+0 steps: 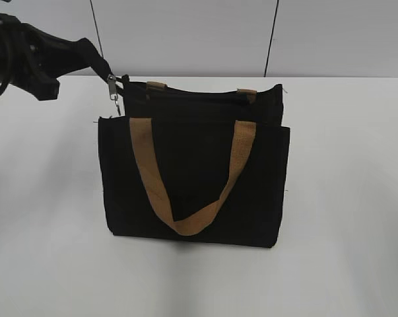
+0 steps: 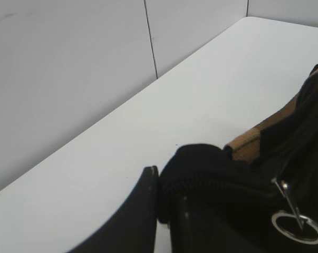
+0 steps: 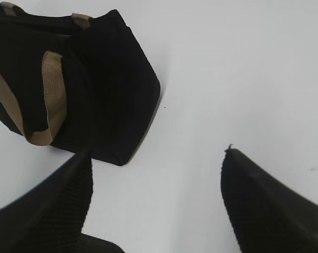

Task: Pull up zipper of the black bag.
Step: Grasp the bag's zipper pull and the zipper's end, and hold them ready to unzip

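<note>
The black bag [image 1: 192, 165] stands upright on the white table, its tan front handle [image 1: 185, 226] hanging down. The zipper [image 1: 199, 90] runs along the top edge. Its silver pull tab [image 1: 113, 88] with a ring hangs at the top left corner, and shows in the left wrist view [image 2: 293, 216]. My left gripper [image 1: 105, 70] is at that corner, shut on the black fabric end of the bag's top [image 2: 166, 182], next to the tab. My right gripper [image 3: 156, 158] is open and empty over bare table, right of the bag [image 3: 111, 79]; it is out of the exterior view.
The white table [image 1: 344, 211] spreads around the bag. A pale panelled wall [image 1: 185, 33] stands close behind the table's far edge.
</note>
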